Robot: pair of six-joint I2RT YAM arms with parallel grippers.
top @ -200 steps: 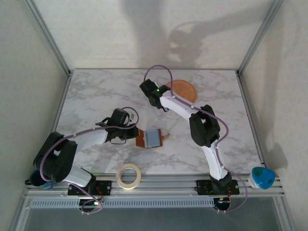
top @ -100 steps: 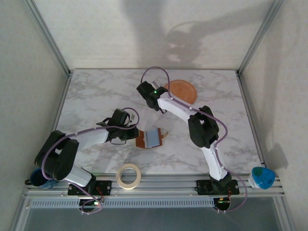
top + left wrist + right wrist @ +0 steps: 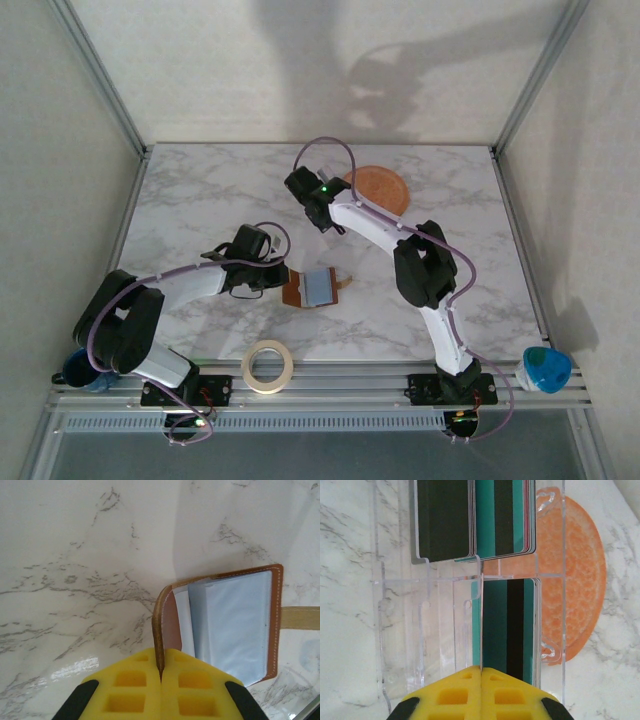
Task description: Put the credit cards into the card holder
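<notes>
Left claw (image 3: 161,674) pinches card holder (image 3: 170,630); right arm (image 3: 375,226) outstretched.

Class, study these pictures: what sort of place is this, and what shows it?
Probably a robotics lab test cell: the left arm and right arm bolted to a rail at a marble-patterned table, boxed in by plain white panels on metal posts.

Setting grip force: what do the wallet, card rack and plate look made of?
Wallet: brown leather or imitation, matte, stitched edge. Card rack: clear rigid plastic, glossy, cards show through. Plate: orange, mottled; plastic or glazed ceramic, can't tell.
</notes>
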